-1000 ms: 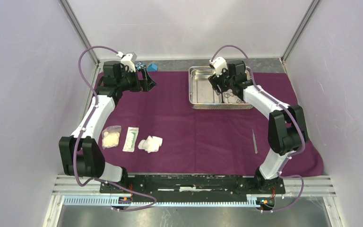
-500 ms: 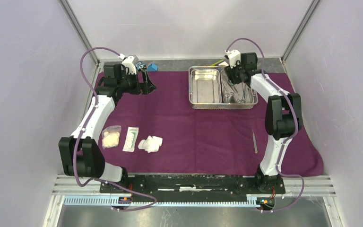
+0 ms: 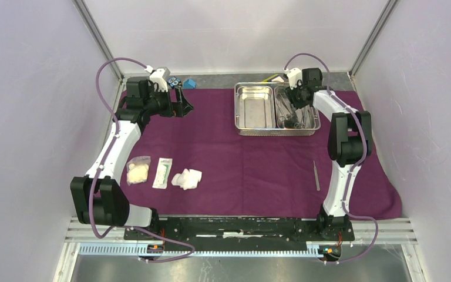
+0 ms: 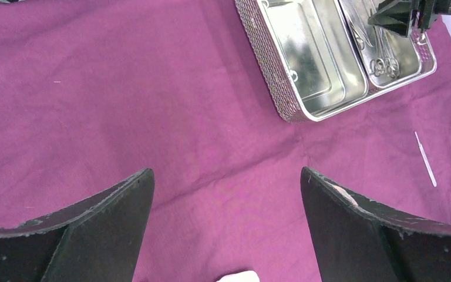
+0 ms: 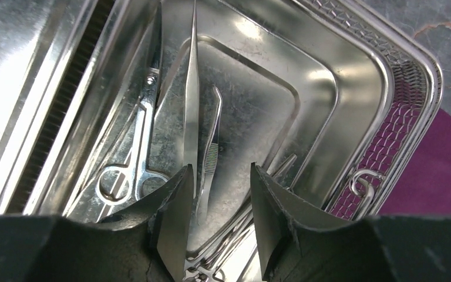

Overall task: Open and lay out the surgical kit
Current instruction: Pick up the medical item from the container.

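The dark-purple cloth wrap (image 3: 241,158) lies spread flat. On its far side stands the steel tray (image 3: 238,111), with its rim (image 4: 282,100) also in the left wrist view. My right gripper (image 3: 295,94) reaches down into the tray's right compartment. Its jaws (image 5: 220,170) are partly open and straddle slim tweezers (image 5: 210,155) and a bundle of clamps (image 5: 241,241); a ring-handled clamp (image 5: 130,170) lies just left of them. My left gripper (image 3: 179,101) hovers open over bare cloth (image 4: 224,176). One steel tweezer (image 3: 316,175) lies on the cloth at the right.
Near the front left lie a bagged gauze pad (image 3: 138,171), a flat white packet (image 3: 162,173) and a gauze wad (image 3: 187,178). A small blue block (image 3: 192,83) sits beyond the cloth's far edge, close to the left gripper. Enclosure walls stand on three sides.
My right gripper has swung from over the tray's middle to the far end of the right compartment, and its jaws have narrowed. The left arm has barely moved.
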Action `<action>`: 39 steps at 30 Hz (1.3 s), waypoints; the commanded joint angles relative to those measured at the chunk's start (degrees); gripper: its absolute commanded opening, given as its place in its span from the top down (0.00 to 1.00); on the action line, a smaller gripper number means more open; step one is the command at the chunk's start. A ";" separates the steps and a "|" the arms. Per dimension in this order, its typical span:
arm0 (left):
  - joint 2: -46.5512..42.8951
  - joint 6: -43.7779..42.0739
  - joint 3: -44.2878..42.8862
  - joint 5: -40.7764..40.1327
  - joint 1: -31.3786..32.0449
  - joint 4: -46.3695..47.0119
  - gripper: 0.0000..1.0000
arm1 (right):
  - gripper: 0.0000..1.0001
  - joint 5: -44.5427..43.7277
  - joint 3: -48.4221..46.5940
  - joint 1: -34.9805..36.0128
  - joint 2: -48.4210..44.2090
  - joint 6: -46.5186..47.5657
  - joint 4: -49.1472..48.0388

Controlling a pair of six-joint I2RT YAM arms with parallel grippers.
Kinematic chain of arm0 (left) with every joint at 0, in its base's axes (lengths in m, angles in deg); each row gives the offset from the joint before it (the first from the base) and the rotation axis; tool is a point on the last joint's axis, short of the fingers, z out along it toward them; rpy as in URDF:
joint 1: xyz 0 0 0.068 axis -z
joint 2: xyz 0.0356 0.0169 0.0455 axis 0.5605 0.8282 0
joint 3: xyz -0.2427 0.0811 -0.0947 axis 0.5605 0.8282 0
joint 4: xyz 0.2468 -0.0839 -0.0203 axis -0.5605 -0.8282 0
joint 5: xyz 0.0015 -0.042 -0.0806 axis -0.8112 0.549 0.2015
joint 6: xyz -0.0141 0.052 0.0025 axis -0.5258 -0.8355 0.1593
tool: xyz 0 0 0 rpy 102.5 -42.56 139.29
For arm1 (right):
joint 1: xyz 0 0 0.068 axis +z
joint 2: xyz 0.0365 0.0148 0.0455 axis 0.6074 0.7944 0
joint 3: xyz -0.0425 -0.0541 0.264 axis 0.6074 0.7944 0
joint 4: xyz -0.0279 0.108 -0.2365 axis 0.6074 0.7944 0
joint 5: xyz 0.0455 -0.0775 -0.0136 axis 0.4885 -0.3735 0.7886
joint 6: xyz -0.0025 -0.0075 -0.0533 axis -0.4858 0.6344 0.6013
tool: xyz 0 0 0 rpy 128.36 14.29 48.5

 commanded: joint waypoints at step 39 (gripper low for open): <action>-2.57 -0.61 0.64 2.40 -0.10 2.05 0.00 | 0.75 0.24 -6.77 -0.92 7.14 1.76 3.43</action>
